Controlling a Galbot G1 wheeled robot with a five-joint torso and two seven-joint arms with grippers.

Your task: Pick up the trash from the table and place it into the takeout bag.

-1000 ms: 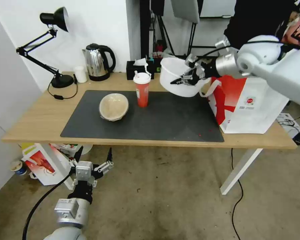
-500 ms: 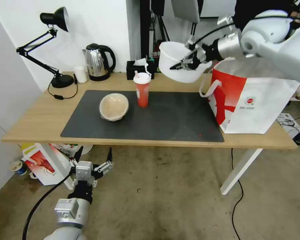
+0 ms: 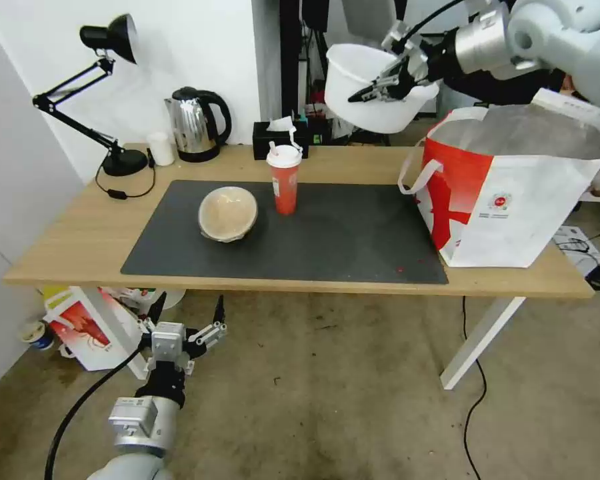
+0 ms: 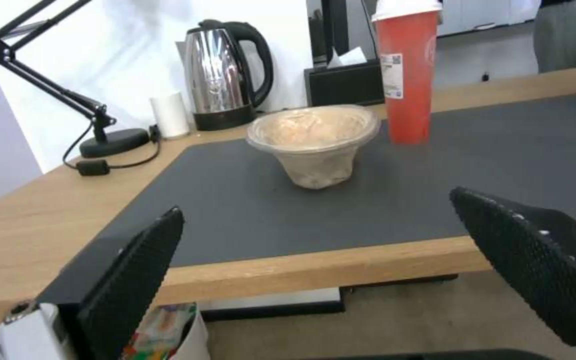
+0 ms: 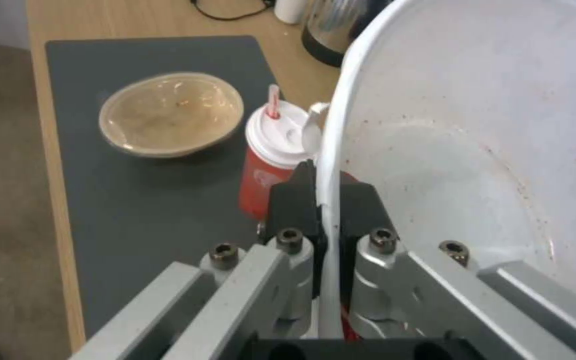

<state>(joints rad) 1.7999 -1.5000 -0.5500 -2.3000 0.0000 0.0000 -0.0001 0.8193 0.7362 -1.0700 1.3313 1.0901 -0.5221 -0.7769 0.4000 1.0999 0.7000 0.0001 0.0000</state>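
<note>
My right gripper [image 3: 373,90] [image 5: 327,200] is shut on the rim of the wide white plastic bowl [image 3: 373,90] [image 5: 475,150], held high in the air behind the table [image 3: 80,240], up and to the left of the takeout bag [image 3: 507,193]. Red specks dot the bowl's inside. The bag stands open at the table's right end, foil lining showing. The red cup [image 3: 285,179] [image 4: 405,75] [image 5: 271,165] with white lid and straw stands on the dark mat [image 3: 327,247]. The tan paper bowl [image 3: 227,213] [image 4: 315,142] [image 5: 171,112] sits left of it. My left gripper [image 3: 180,340] [image 4: 341,260] is held open in front of the table's front edge, a little above table-top height.
A black desk lamp [image 3: 107,93], a small white cup [image 3: 160,148], a steel kettle [image 3: 197,125] and a black tissue box [image 3: 280,137] line the table's back edge. A white box with a red picture [image 3: 87,330] sits on the floor under the left end.
My right gripper has lifted the white bowl higher and slightly to the right, up above the bag's rim level. The left arm and the other trash have stayed put.
</note>
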